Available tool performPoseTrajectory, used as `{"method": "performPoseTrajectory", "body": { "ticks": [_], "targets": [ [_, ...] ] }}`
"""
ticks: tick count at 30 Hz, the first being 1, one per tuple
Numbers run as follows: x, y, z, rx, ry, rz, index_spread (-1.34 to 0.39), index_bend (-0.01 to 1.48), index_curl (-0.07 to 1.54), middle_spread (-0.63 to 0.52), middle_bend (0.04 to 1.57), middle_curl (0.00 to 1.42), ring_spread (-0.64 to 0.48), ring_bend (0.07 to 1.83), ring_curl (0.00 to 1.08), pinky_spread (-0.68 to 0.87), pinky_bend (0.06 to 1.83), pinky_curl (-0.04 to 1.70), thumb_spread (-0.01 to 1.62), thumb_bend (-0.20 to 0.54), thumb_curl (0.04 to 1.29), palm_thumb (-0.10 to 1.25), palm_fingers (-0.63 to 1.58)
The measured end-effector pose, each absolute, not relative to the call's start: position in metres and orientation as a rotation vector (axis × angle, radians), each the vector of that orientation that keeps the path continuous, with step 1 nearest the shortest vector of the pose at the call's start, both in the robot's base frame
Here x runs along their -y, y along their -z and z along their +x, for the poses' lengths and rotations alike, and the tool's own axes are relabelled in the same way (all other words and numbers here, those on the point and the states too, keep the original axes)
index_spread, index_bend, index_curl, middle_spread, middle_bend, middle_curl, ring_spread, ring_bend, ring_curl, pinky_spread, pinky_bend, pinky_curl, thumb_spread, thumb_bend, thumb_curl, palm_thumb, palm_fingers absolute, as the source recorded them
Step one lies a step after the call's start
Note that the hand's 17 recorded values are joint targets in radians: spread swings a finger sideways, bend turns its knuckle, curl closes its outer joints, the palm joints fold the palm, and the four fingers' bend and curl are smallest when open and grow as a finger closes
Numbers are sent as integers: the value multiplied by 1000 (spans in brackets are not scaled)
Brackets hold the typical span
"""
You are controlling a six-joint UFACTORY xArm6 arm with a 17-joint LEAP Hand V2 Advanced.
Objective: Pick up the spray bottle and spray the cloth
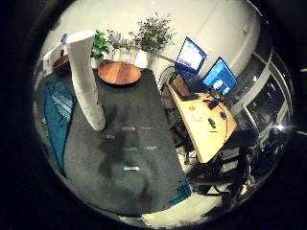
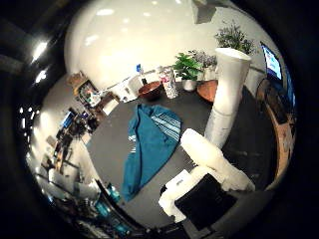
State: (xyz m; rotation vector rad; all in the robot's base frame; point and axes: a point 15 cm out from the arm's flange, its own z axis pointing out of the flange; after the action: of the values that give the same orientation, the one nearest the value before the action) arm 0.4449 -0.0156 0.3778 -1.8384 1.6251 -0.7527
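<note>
A teal cloth (image 2: pixel 150 144) with striped edges lies spread on the dark grey tabletop (image 2: pixel 120 129). A small white bottle with a red part (image 2: pixel 167 82), likely the spray bottle, stands upright at the table's far edge, away from the cloth. My right hand (image 2: pixel 214 159) is above the table, well away from the bottle, and is open with white fingers (image 2: pixel 227 95) straight and nothing between them. In the little finger side palm view one straight white finger (image 1: pixel 88 81) stands over the table beside the cloth (image 1: pixel 58 110).
A brown bowl (image 2: pixel 150 91) and small boxes (image 2: pixel 110 100) sit near the bottle. A round wooden tray (image 1: pixel 119 72) and potted plants (image 1: pixel 151 34) stand at the table's far end. A wooden desk (image 1: pixel 203 120) with monitors (image 1: pixel 192 55) runs alongside.
</note>
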Motion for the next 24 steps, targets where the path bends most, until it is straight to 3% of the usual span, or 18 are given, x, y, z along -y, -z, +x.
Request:
{"method": "performPoseTrajectory", "body": {
  "ticks": [6,24],
  "targets": [
    [9,-326,406,-1675,652,-1895,-360,256,392,99,181,282,189,181,178,392,197,320,1152,-16,296,753,135],
    [-10,-315,386,-1664,589,-1906,-350,264,390,111,179,282,188,178,170,393,199,327,1145,-17,298,769,129]
  ]
}}
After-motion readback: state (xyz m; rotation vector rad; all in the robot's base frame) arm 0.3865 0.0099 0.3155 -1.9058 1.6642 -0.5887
